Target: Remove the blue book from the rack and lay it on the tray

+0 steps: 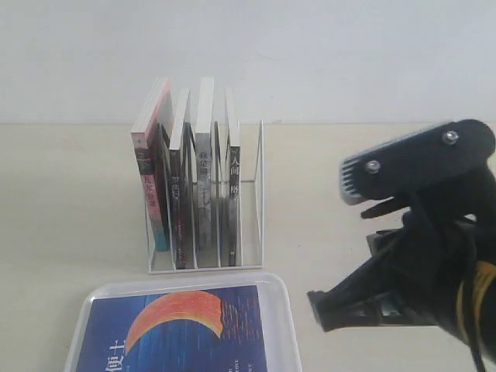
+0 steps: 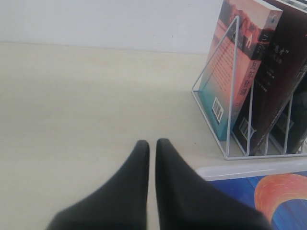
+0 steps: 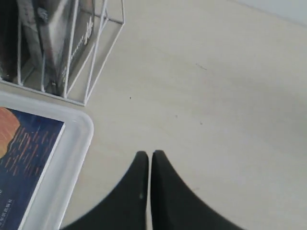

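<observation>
The blue book (image 1: 182, 333) is lying flat, cover up, inside the tray (image 1: 186, 281), which sits on the bench (image 1: 62, 201) just in front of the rack (image 1: 203, 267), where four other books (image 1: 203, 178) stand upright in the slots. The left jaws are pressed together on nothing. The right jaws are likewise closed and empty, hanging over the bench beside the tray.

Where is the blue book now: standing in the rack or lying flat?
The blue book lies flat, cover up, in the tray, out of the rack; its orange crescent shows.
</observation>
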Robot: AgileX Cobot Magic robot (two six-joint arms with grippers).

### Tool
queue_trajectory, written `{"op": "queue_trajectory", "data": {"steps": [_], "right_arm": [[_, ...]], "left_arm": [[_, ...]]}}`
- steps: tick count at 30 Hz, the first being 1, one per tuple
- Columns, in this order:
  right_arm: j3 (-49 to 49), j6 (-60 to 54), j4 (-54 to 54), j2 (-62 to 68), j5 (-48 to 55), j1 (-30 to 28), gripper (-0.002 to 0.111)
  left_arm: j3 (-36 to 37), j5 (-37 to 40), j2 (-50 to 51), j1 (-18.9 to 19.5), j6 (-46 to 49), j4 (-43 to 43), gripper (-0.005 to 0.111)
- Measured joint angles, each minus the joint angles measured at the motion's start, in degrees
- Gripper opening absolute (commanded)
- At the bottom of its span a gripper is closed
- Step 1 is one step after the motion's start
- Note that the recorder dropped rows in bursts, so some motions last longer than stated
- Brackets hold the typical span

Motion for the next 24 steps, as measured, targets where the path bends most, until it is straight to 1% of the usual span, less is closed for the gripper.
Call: {"op": "queue_trajectory", "data": {"steps": [1, 2, 3, 4, 5, 6, 7, 8, 9, 10, 14, 15, 16, 17, 18, 19, 22, 24], "right_arm": [[1.3, 0.0, -0.1, -1.0, -3.8, -3.4, 0.001], [4.5, 0.4, -0.2, -3.0, -12.8, -11.1, 0.001], [6.2, 0.6, -0.2, -3.9, -16.7, -14.4, 0.001], [9.4, 0.8, -0.3, -6.7, -26.2, -22.4, 0.001], [10.7, 0.8, -0.3, -8.0, -29.8, -25.3, 0.001], [13.8, 0.9, -0.3, -11.9, -37.9, -31.8, 0.001], [15.0, 0.9, -0.3, -14.0, -41.4, -34.5, 0.001], [17.8, 0.9, -0.3, -18.5, -46.7, -38.9, 0.001], [19.1, 1.0, -0.3, -20.4, -48.2, -40.3, 0.001], [21.3, 1.0, -0.3, -25.1, -50.3, -42.7, 0.001], [26.6, 1.0, -0.3, -38.6, -52.6, -48.0, 0.001], [28.5, 1.0, -0.3, -42.6, -53.7, -51.5, 0.001], [29.4, 1.0, -0.3, -44.6, -54.6, -53.5, 0.001], [31.1, 1.0, -0.3, -47.9, -56.5, -57.1, 0.001], [32.0, 1.0, -0.2, -49.6, -57.4, -59.0, 0.001], [33.4, 1.0, -0.2, -52.9, -58.7, -62.1, 0.001], [34.2, 1.0, -0.2, -56.7, -60.3, -65.5, 0.001], [34.2, 0.9, -0.2, -58.4, -61.5, -66.2, 0.001]], "left_arm": [[0.0, 0.0, 0.0, 0.0, 0.0, 0.0, 0.004], [0.0, 0.0, 0.0, 0.0, 0.0, 0.0, 0.004], [0.0, 0.0, 0.0, 0.0, 0.0, 0.0, 0.004], [0.0, 0.0, 0.0, 0.0, 0.0, 0.0, 0.004], [0.0, 0.0, 0.0, 0.0, 0.0, 0.0, 0.004], [0.0, 0.0, 0.0, 0.0, 0.0, 0.0, 0.004], [0.0, 0.0, 0.0, 0.0, 0.0, 0.0, 0.004], [0.0, 0.0, 0.0, 0.0, 0.0, 0.0, 0.004], [0.0, 0.0, 0.0, 0.0, 0.0, 0.0, 0.004], [0.0, 0.0, 0.0, 0.0, 0.0, 0.0, 0.004], [0.0, 0.0, 0.0, 0.0, 0.0, 0.0, 0.004], [0.0, 0.0, 0.0, 0.0, 0.0, 0.0, 0.004], [0.0, 0.0, 0.0, 0.0, 0.0, 0.0, 0.004], [0.0, 0.0, 0.0, 0.0, 0.0, 0.0, 0.004], [0.0, 0.0, 0.0, 0.0, 0.0, 0.0, 0.004], [0.0, 0.0, 0.0, 0.0, 0.0, 0.0, 0.004], [0.0, 0.0, 0.0, 0.0, 0.0, 0.0, 0.004], [0.0, 0.0, 0.0, 0.0, 0.0, 0.0, 0.004]]}}
